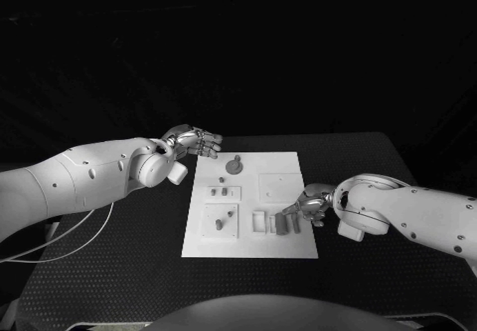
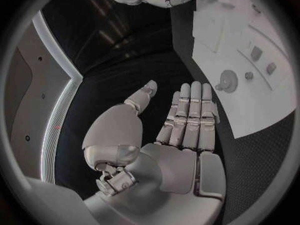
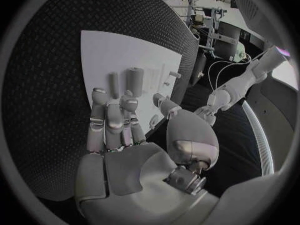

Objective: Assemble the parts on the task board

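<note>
The task board (image 1: 251, 245), a white plate, is lying in the middle of the black table (image 1: 119, 283), its long side running away from the robot. Nearest the robot on the board, a raised square block (image 1: 220, 221) is sitting on the left half with a small grey peg (image 1: 218, 224) standing in it, and beside it to the right two grey cylinders (image 1: 282, 225) are lying side by side to the right of two empty slots.

The right hand (image 1: 310, 204) is hovering at the board's right edge, just beside those cylinders. In the right wrist view its fingers (image 3: 106, 122) are partly curled and close together, the thumb (image 3: 164, 105) standing apart, with the fingertips reaching just over the cylinders (image 3: 125, 81); nothing is sitting in the palm, and whether the tips are touching the parts cannot be told.

Farther along the board, two small grey studs (image 1: 222, 182) are standing on the left side and a plain raised square (image 1: 279, 186) is lying on the right. Beyond them, a round disc with a short handle (image 1: 234, 165) is resting near the far edge.

The left hand (image 1: 196, 143) is hanging at the board's far left corner, off the board over the black table. The left wrist view shows its fingers (image 2: 187, 115) extending flat and together, thumb (image 2: 144, 94) spread aside, holding nothing.
</note>
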Robot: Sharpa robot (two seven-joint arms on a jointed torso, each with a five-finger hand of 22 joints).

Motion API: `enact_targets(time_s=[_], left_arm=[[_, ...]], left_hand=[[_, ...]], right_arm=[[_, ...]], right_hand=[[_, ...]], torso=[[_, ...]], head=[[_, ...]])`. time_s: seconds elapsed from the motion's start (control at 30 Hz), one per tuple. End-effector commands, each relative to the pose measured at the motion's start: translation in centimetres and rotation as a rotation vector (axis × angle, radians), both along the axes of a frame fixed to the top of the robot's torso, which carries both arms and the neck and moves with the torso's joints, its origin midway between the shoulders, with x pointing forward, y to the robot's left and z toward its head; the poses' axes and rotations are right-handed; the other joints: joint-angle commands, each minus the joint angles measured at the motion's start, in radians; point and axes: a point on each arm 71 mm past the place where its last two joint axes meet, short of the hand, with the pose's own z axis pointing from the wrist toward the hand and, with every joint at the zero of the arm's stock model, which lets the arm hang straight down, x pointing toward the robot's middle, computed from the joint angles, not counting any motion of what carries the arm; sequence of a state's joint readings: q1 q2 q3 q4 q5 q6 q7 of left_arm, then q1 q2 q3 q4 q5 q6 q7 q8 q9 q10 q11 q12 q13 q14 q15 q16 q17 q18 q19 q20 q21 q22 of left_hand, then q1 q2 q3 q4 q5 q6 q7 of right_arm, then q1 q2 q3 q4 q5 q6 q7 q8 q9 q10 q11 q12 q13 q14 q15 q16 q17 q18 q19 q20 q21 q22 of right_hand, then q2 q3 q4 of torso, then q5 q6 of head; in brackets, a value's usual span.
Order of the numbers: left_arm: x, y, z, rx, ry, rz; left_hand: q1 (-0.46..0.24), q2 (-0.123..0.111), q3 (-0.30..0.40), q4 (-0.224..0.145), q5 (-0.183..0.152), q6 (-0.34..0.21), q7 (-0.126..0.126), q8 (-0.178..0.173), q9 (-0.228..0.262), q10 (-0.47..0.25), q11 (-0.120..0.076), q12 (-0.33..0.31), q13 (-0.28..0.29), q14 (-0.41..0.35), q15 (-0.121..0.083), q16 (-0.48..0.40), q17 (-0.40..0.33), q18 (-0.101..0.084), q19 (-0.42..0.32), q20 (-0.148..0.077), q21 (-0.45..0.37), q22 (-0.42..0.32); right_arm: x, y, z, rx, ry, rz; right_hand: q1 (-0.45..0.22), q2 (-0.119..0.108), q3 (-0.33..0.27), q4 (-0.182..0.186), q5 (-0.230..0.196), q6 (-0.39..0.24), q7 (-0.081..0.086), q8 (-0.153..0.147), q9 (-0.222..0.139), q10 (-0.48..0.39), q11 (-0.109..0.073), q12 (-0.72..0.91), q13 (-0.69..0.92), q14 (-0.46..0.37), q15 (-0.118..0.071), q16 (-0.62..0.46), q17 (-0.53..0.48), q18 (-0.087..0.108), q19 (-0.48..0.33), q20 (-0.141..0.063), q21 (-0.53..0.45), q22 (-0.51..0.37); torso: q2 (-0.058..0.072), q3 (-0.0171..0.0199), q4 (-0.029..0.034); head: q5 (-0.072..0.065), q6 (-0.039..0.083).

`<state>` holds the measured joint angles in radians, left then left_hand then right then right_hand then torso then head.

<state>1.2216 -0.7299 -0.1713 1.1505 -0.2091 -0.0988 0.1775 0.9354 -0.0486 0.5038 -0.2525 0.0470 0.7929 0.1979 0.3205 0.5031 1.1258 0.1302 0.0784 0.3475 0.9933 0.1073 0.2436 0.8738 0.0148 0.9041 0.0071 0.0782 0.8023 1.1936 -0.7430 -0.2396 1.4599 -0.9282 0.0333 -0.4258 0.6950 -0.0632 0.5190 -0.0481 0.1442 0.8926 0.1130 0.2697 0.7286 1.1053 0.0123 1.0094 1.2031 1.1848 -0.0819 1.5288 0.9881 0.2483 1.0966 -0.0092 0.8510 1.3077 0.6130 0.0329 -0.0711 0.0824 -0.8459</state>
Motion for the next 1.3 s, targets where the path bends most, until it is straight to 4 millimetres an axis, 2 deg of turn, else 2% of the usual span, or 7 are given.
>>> enact_targets(time_s=[0.03,0.23,0.7,0.9,1.17,1.23,1.3], left_arm=[[-0.1,-0.3,0.1,-0.008,-0.001,-0.022],[-0.1,-0.3,0.1,-0.009,0.0,-0.025],[-0.1,-0.4,0.1,-0.01,0.001,-0.028],[-0.1,-0.3,0.1,-0.01,0.002,-0.027],[-0.2,-0.2,0.0,-0.007,0.007,-0.027],[-0.2,-0.2,0.0,-0.007,0.008,-0.027],[-0.2,-0.2,0.0,-0.006,0.008,-0.027]], left_hand=[[-0.011,0.001,-0.003,0.002,0.003,0.006,-0.003,0.004,-0.001,0.005,-0.002,0.003,0.001,0.004,0.0,-0.005,0.001,-0.004,0.0,0.001,-0.006,-0.002],[-0.012,0.0,-0.003,0.003,0.003,0.005,-0.003,0.004,-0.002,0.004,-0.002,0.003,0.001,0.004,0.0,-0.006,0.001,-0.004,0.0,0.001,-0.007,-0.002],[-0.013,0.0,-0.003,0.004,0.003,0.005,-0.003,0.004,-0.002,0.003,-0.001,0.002,0.001,0.003,0.0,-0.007,0.002,-0.004,-0.001,0.001,-0.007,-0.002],[-0.013,0.0,-0.003,0.004,0.003,0.004,-0.003,0.003,-0.002,0.003,-0.001,0.002,0.001,0.003,0.0,-0.007,0.002,-0.004,-0.001,0.001,-0.007,-0.002],[-0.014,-0.002,-0.004,0.004,0.003,0.004,-0.002,0.003,-0.002,0.002,-0.001,0.001,0.0,0.002,0.0,-0.008,0.002,-0.004,-0.002,0.001,-0.007,-0.002],[-0.014,-0.002,-0.004,0.004,0.003,0.003,-0.002,0.003,-0.002,0.002,-0.001,0.001,0.0,0.002,0.0,-0.008,0.002,-0.004,-0.002,0.001,-0.007,-0.003],[-0.014,-0.001,-0.004,0.005,0.003,0.003,-0.002,0.003,-0.003,0.001,0.0,0.001,0.0,0.002,0.0,-0.008,0.002,-0.004,-0.002,0.001,-0.007,-0.003]], right_arm=[[-0.4,0.3,-0.7,-0.04,0.041,0.012],[-0.6,1.2,-1.3,-0.035,0.055,0.027],[-0.3,2.0,-2.4,-0.052,0.063,0.042],[-0.2,1.9,-3.3,-0.089,0.064,0.045],[-0.4,2.0,-4.0,-0.099,0.079,0.051],[-0.4,2.1,-4.0,-0.096,0.077,0.052],[-0.4,2.2,-3.9,-0.09,0.068,0.051]], right_hand=[[-0.011,0.001,0.001,0.005,0.003,0.003,0.01,-0.007,-0.004,-0.019,-0.001,0.006,-0.001,0.02,-0.012,0.006,0.001,0.013,-0.003,-0.006,0.004,0.023],[-0.018,-0.002,0.003,0.004,0.003,0.001,0.012,-0.015,-0.011,-0.022,0.001,0.009,-0.002,0.017,-0.01,0.006,-0.001,0.013,-0.006,-0.006,0.007,0.023],[-0.018,0.005,0.009,-0.011,0.003,0.004,0.014,-0.023,-0.02,-0.025,0.003,0.015,-0.003,0.016,-0.009,0.008,0.003,0.013,-0.009,-0.006,0.012,0.023],[-0.018,0.026,0.012,-0.043,0.003,0.011,0.014,-0.029,-0.028,-0.028,0.003,0.021,-0.006,0.017,-0.008,0.009,0.009,0.013,-0.012,-0.005,0.019,0.022],[-0.017,0.04,0.015,-0.09,0.003,0.017,0.014,-0.034,-0.036,-0.029,0.002,0.029,-0.01,0.024,-0.008,0.011,0.019,0.013,-0.011,-0.005,0.026,0.021],[-0.014,0.05,0.018,-0.109,0.003,0.021,0.013,-0.034,-0.038,-0.03,0.002,0.031,-0.011,0.026,-0.009,0.012,0.022,0.013,-0.011,-0.004,0.027,0.021],[-0.003,0.075,0.026,-0.144,0.003,0.026,0.012,-0.034,-0.039,-0.029,0.001,0.035,-0.014,0.03,-0.01,0.013,0.028,0.013,-0.01,-0.004,0.03,0.021]], torso=[[0.0,-0.0007,-0.0002],[0.0,-0.0002,0.0],[0.0,-0.0012,0.0007],[0.0,-0.0014,0.0016],[0.0,-0.001,-0.0007],[0.0,-0.0009,-0.0009],[0.0,-0.0007,-0.0011]], head=[[0.0,-0.005],[0.002,-0.009],[0.004,-0.018],[0.007,-0.023],[0.013,-0.027],[0.013,-0.027],[0.013,-0.027]])
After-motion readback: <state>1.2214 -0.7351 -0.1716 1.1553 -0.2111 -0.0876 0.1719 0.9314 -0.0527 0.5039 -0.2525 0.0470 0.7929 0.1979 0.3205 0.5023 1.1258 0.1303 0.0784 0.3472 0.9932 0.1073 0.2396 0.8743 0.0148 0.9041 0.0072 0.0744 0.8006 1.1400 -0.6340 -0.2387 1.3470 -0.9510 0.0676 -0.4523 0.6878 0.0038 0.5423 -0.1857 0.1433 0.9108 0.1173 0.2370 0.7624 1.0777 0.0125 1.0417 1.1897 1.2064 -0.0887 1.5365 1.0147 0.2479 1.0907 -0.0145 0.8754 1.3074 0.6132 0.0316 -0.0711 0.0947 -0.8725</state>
